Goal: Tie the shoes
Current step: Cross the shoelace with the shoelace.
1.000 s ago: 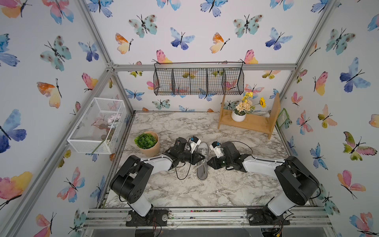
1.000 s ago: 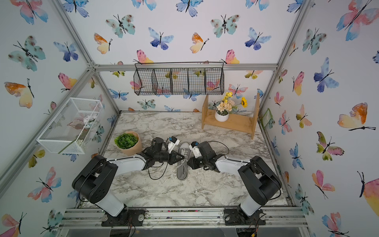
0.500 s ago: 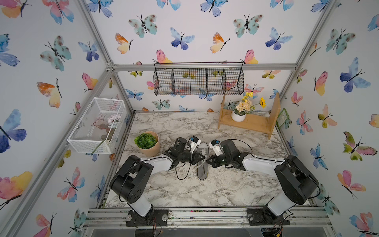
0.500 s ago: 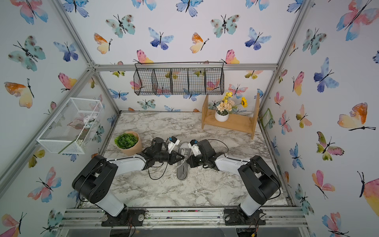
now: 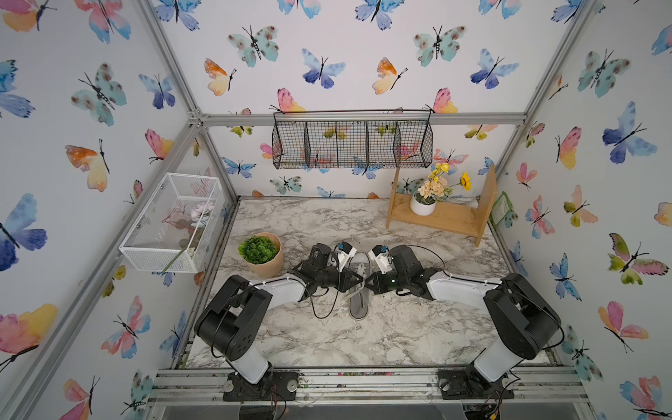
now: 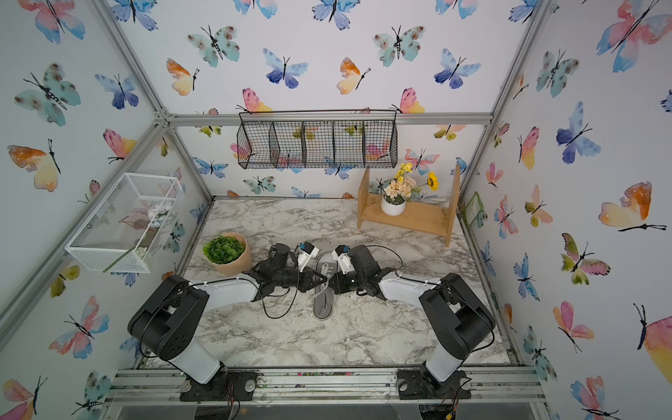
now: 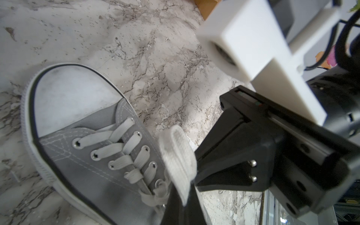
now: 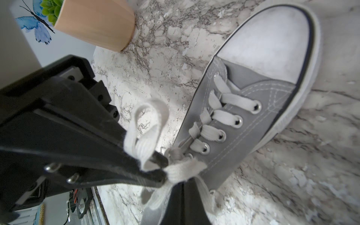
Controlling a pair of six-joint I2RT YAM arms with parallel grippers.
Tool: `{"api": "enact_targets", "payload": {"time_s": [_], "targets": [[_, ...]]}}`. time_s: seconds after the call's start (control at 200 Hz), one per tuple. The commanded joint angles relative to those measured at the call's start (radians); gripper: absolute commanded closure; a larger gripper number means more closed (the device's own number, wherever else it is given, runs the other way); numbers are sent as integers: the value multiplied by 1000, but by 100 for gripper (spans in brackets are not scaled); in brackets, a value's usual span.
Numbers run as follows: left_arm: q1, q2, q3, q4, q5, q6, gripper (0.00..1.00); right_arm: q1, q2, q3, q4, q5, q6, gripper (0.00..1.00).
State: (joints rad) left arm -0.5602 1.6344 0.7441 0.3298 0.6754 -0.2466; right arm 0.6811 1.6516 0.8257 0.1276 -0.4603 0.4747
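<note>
Left end effector (image 8: 161,171) and right end effector (image 7: 195,171) both clamped on laces (image 8: 148,124) of shoe (image 5: 358,305), centre of surface (image 5: 363,338), toe to back wall; uneven pull could slip the laces free or drag the shoe.

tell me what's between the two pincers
The shoe, at its laces: in both top views the left pincer and right pincer face each other across it, nearly tip to tip.
</note>
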Motion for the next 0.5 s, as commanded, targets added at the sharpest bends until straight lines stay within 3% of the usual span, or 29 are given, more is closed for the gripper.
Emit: {"api": "enact_targets", "payload": {"time_s": [0.0, 0.115, 0.496], "targets": [[2, -6, 15, -24, 13, 9, 100, -5, 7, 15, 46, 6, 46, 96], [3, -6, 16, -24, 2, 4, 100, -5, 11, 10, 54, 21, 51, 91], [14, 6, 47, -48, 4, 9, 100, -6, -25, -34, -29, 84, -138, 74]]}}
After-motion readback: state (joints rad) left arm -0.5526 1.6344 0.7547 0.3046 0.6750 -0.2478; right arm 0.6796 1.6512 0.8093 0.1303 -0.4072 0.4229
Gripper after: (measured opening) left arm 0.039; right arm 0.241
